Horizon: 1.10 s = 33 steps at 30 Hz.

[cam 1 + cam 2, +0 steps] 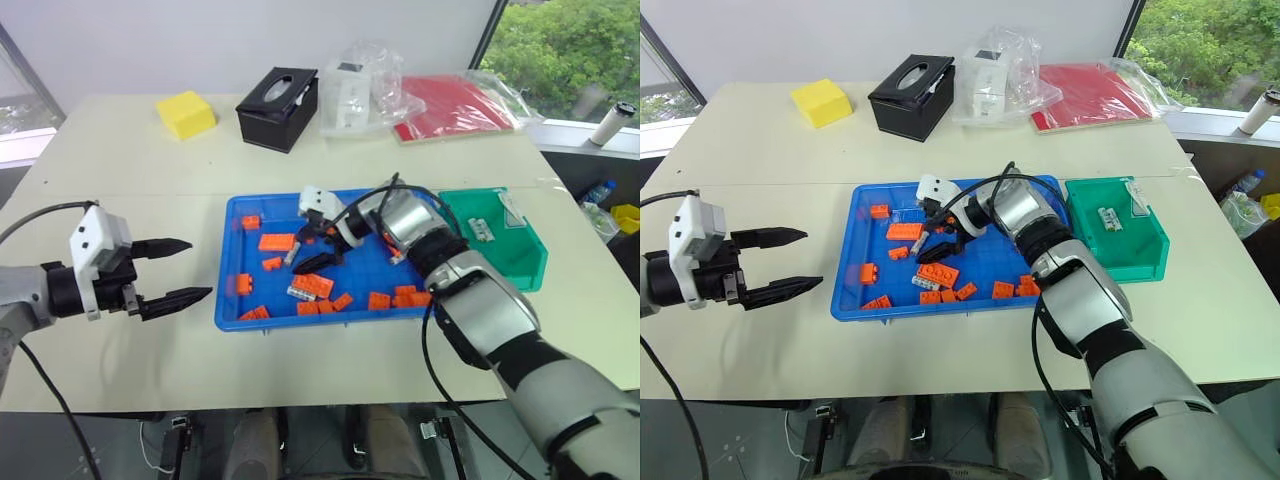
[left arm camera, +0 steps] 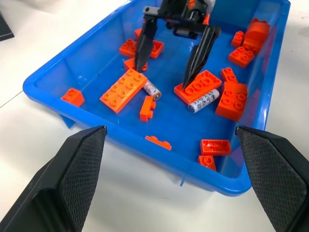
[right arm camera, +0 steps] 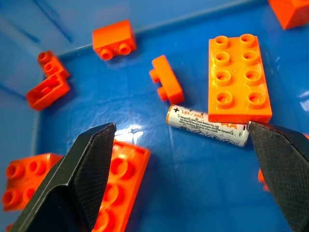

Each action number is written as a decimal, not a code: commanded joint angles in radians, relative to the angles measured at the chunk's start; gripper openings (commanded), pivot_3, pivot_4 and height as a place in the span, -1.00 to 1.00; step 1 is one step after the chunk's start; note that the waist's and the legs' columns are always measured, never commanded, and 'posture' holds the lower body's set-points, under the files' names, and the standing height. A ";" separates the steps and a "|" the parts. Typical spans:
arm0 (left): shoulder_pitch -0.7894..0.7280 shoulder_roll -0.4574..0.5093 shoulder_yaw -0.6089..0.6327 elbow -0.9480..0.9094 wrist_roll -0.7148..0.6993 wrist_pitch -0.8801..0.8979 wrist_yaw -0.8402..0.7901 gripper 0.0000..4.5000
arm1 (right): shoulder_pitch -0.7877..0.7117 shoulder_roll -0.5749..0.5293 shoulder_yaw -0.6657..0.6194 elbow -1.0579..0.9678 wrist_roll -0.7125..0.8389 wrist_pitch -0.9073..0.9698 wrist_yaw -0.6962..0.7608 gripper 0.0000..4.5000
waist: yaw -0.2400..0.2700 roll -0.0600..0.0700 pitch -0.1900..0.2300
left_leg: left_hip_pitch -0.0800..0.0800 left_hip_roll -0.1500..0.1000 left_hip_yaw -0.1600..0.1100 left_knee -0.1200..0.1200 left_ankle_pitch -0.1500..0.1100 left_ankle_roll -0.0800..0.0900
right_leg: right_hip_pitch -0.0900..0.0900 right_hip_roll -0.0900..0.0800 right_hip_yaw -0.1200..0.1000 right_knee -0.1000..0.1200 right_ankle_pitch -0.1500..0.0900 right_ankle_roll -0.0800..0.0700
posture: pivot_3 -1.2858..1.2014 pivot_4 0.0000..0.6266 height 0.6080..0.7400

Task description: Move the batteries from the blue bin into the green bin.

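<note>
Battery (image 3: 207, 126) in blue bin (image 1: 232, 300), right end effector (image 2: 170, 73) spread wide above it, left end effector (image 1: 177, 270) released

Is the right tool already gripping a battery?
No. The right tool stands open over the blue bin, a battery lying free between its fingers.

In the green bin (image 1: 1110, 240), 2 small pale items (image 1: 1108, 220) are too small to identify; the right arm (image 1: 440, 250) hides the blue bin's (image 1: 232, 262) right end.

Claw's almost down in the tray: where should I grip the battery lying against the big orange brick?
Grip the silver cylindrical battery across its bare, plus-marked end, coming from above; the flat orange brick crowds its other end, and it lies flat between the open right claw fingers.
</note>
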<state>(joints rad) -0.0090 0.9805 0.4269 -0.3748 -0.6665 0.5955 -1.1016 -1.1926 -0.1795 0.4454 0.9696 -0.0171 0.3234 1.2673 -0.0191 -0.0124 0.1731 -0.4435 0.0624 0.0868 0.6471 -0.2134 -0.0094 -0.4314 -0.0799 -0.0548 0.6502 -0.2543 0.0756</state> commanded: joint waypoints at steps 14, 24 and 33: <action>-0.090 0.007 -0.030 -0.004 -0.008 -0.016 0.000 1.00 | 0.079 0.016 -0.010 -0.085 -0.089 -0.032 -0.061 0.00 | 0.000 0.000 0.000 | 0.001 0.000 0.000 0.000 0.000 0.000 | 0.001 0.000 0.000 0.000 0.000 0.000 | 0.03 -0.52 0.94; -0.179 -0.016 -0.123 0.036 0.008 -0.031 -0.008 1.00 | 0.121 -0.047 -0.086 -0.372 -0.047 0.148 -0.093 -0.98 | 0.001 0.000 0.000 | 0.000 0.000 0.000 0.000 0.000 0.000 | 0.001 0.000 0.000 0.000 0.000 0.000 | 0.03 -0.52 0.94; -0.235 -0.058 -0.190 0.075 0.014 -0.045 -0.012 1.00 | 0.247 -0.464 -0.461 -0.995 0.083 0.696 -0.211 -0.98 | 0.018 0.000 0.000 | -0.001 -0.001 -0.001 0.000 0.000 0.000 | 0.001 -0.001 -0.001 -0.002 0.000 0.000 | 0.03 -0.52 0.94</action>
<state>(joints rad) -0.2274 0.9246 0.2331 -0.3023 -0.6550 0.5728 -1.1100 -0.9818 -0.5988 0.0416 0.0453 0.0456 0.9503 1.0666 -0.0008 -0.0126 0.1734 -0.4443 0.0610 0.0854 0.6472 -0.2135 -0.0094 -0.4305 -0.0809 -0.0557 0.6482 -0.2544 0.0753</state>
